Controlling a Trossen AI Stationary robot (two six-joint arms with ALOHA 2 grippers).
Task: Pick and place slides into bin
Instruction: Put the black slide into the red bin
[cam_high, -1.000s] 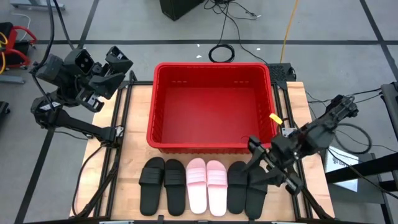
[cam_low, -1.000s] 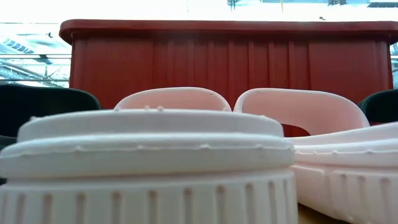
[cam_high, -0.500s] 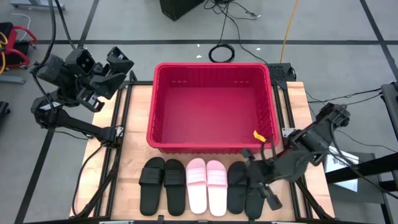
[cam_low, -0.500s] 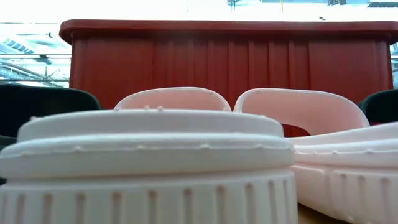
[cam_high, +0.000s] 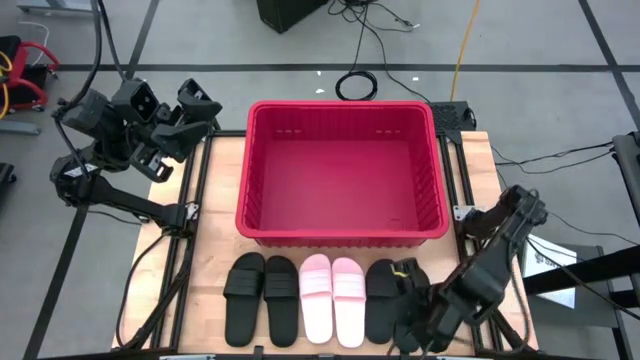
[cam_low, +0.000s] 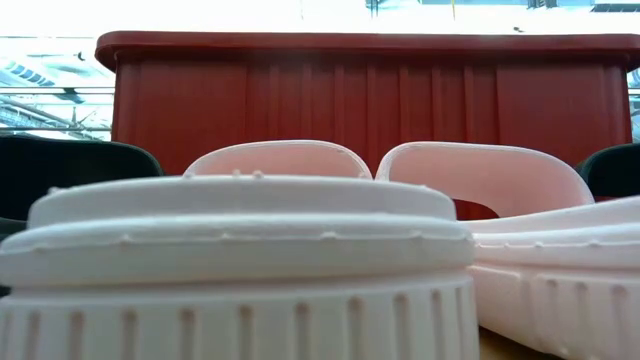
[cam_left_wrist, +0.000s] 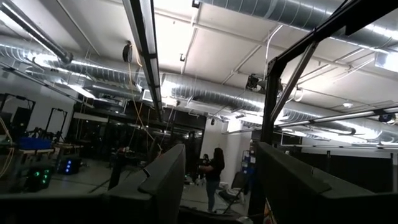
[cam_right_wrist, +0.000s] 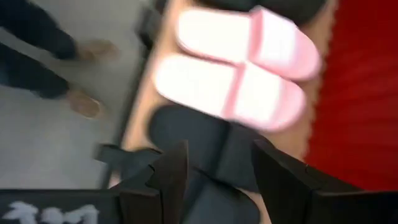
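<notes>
Six slides lie in a row on their soles along the table's near edge: two black (cam_high: 263, 298), two pink (cam_high: 332, 299), two black (cam_high: 382, 298). The red bin (cam_high: 343, 232) stands behind them, nothing showing inside it. My right gripper (cam_high: 408, 318) is open above the right-hand black pair. In the right wrist view its fingers (cam_right_wrist: 214, 158) stand over a black slide (cam_right_wrist: 205, 140), with the pink slides (cam_right_wrist: 239, 81) beyond. My left gripper (cam_high: 185, 108) is open, raised off the table's far left corner and pointing at the ceiling (cam_left_wrist: 214, 180).
Bare wood shows left of the bin (cam_high: 205, 220). The low view is filled by the pink slides (cam_low: 240, 260) with the bin's wall (cam_low: 370, 100) behind. A person's feet (cam_right_wrist: 81, 99) stand on the floor past the table's near edge. Cables lie on the floor behind the table.
My right gripper has gone from the bin's near right corner toward the table's near edge and down, turning as it went, and is now over the right-hand black slides. The slides have not moved.
</notes>
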